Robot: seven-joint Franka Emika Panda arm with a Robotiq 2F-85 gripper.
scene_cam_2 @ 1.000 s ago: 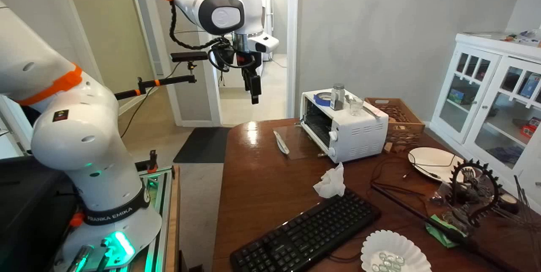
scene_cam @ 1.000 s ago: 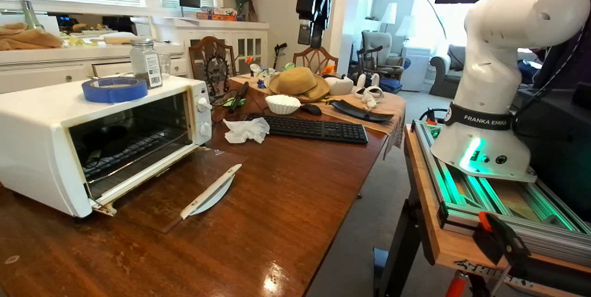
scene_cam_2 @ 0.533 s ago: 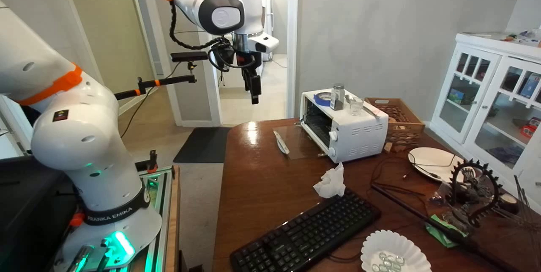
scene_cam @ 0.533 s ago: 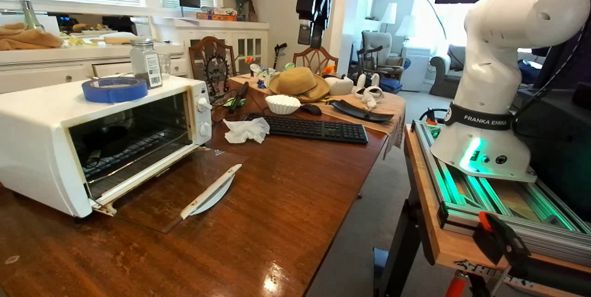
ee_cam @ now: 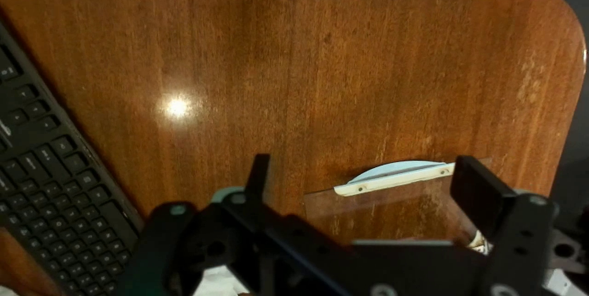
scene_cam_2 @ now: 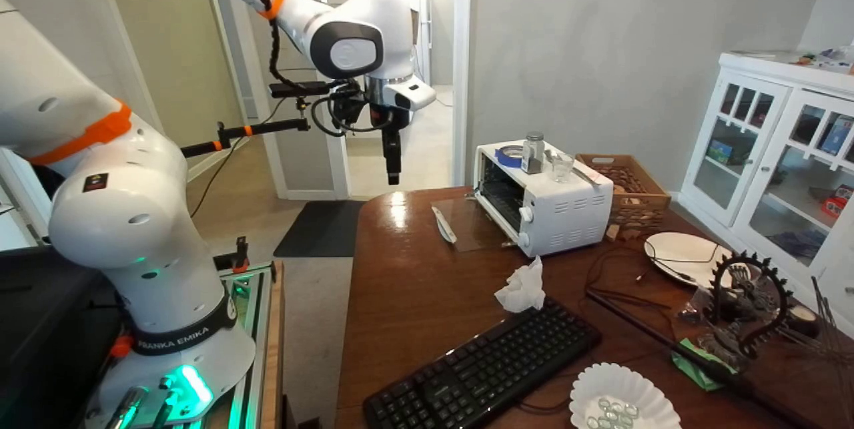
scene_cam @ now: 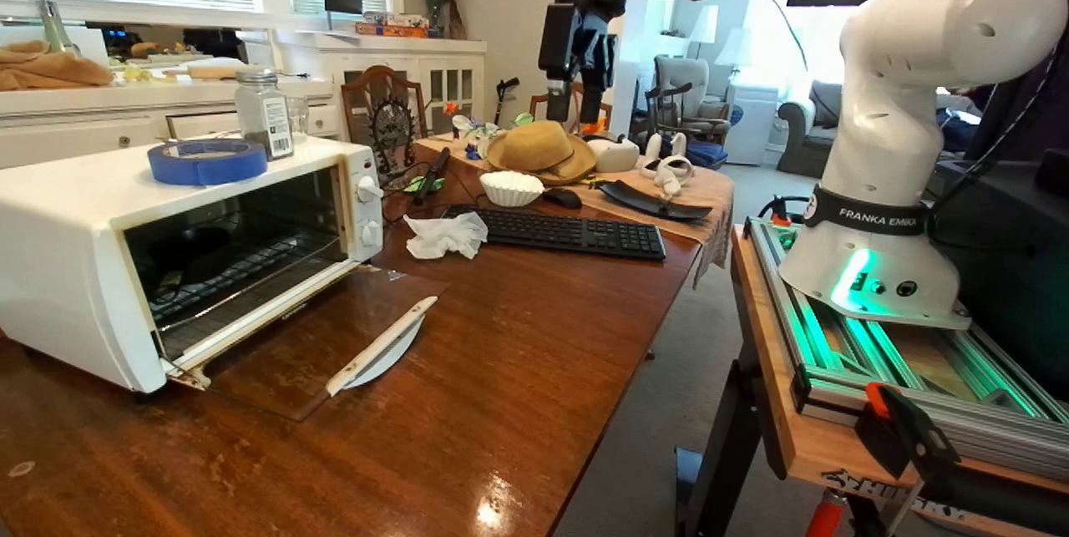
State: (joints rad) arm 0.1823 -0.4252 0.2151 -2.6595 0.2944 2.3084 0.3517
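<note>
My gripper (scene_cam: 575, 108) hangs in the air above the brown table, pointing down, with its jaws wide apart and nothing between them. In the wrist view its fingers (ee_cam: 478, 190) frame the lowered glass door (ee_cam: 382, 215) of a white toaster oven. That door's pale handle (ee_cam: 395, 179) lies beyond the fingertips, well below them and untouched. The toaster oven (scene_cam_2: 570, 212) stands in both exterior views with its front open. A dark pan-like thing (scene_cam: 194, 251) sits on the rack inside. On top are a roll of blue tape (scene_cam: 209, 164) and a glass jar (scene_cam: 265, 115).
A black keyboard (scene_cam_2: 487, 362) lies on the table beside a crumpled white tissue (scene_cam_2: 522, 287). Farther along are a fluted white bowl (scene_cam_2: 620, 389), a white plate (scene_cam_2: 680, 252), cables and a black rod. A wicker basket (scene_cam_2: 634, 205) stands behind the oven.
My gripper has come down and tilted to hang more upright, its fingers showing farther apart in an exterior view. The oven and the things on the table have not moved.
</note>
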